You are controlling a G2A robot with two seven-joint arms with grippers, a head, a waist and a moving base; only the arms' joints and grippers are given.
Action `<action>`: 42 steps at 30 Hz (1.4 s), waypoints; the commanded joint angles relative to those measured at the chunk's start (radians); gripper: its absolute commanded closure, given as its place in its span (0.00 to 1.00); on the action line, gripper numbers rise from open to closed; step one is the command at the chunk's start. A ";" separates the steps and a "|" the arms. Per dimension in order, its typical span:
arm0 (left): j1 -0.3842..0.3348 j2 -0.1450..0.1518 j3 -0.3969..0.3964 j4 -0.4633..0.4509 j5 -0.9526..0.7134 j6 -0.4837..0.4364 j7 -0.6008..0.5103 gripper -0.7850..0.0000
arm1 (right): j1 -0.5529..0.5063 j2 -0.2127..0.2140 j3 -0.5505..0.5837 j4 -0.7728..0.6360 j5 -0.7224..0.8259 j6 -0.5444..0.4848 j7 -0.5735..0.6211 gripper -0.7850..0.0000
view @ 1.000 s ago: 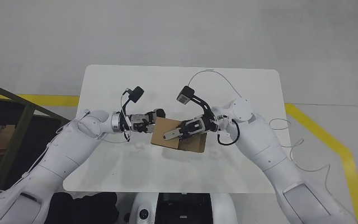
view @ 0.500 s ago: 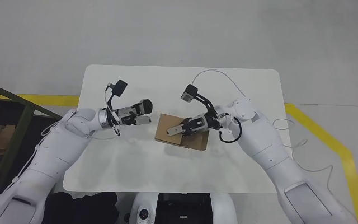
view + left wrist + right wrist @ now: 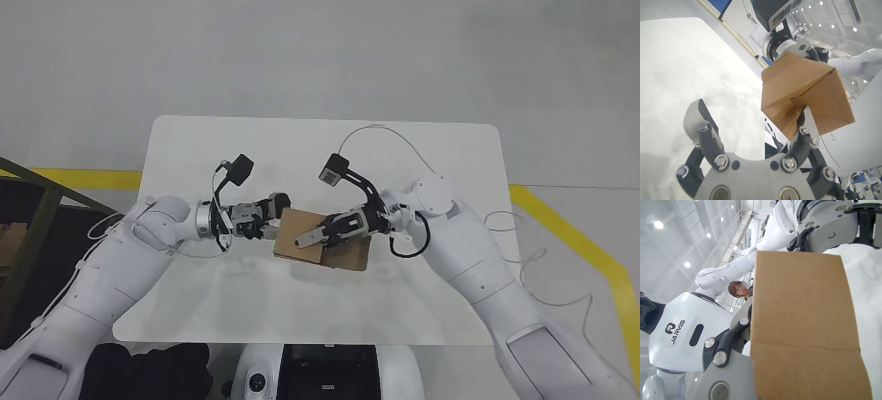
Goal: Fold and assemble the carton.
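Observation:
A brown cardboard carton is held well above the white table, near its middle. My right gripper is shut on it, one finger lying against the side of a carton panel while the other finger is hidden behind the cardboard. My left gripper is at the carton's left end and stands open. In the left wrist view one of its fingertips is tucked behind a flap at the open end of the carton, and the other finger is free over the table.
A thin white cable loops over the far right part of the table. The table's front edge is well clear of the carton. A yellow floor line runs past both sides of the table.
Half a second ago my left gripper had drawn back to the left, away from the carton. It has now returned to the carton's left end. The right gripper keeps its hold.

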 commanded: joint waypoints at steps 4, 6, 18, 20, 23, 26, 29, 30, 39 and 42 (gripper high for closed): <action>-0.014 -0.007 0.009 -0.002 0.004 -0.002 0.002 0.00 | 0.002 -0.003 -0.008 -0.002 -0.001 0.001 0.000 1.00; -0.017 -0.009 0.010 -0.001 0.006 -0.005 0.000 0.00 | 0.003 -0.004 -0.011 -0.001 0.001 0.002 0.001 1.00; 0.005 0.001 -0.055 0.067 0.005 -0.041 0.038 0.00 | 0.005 0.003 0.010 0.029 -0.012 0.014 0.010 1.00; 0.016 0.006 -0.083 0.076 0.008 -0.054 0.055 0.00 | 0.005 0.005 0.012 0.041 -0.022 0.025 0.014 1.00; 0.030 0.011 -0.112 0.064 0.032 -0.073 0.079 0.00 | 0.007 0.006 0.013 0.052 -0.026 0.031 0.014 1.00; 0.047 0.013 -0.134 0.029 0.067 -0.073 0.105 0.00 | 0.009 0.004 0.004 0.045 -0.010 0.027 0.063 1.00; 0.070 0.013 -0.157 -0.017 0.108 -0.073 0.143 0.00 | 0.021 0.007 -0.041 0.021 0.015 0.030 0.068 1.00; 0.080 0.013 -0.171 -0.038 0.138 -0.073 0.166 0.00 | 0.032 0.012 -0.059 0.019 0.013 0.032 0.068 1.00; 0.159 0.012 -0.287 -0.123 0.426 -0.073 0.437 0.00 | 0.119 0.050 -0.173 0.086 0.047 0.036 0.068 1.00; 0.192 0.015 -0.314 -0.143 0.592 -0.073 0.568 0.00 | 0.156 0.051 -0.209 0.147 0.034 0.025 0.068 1.00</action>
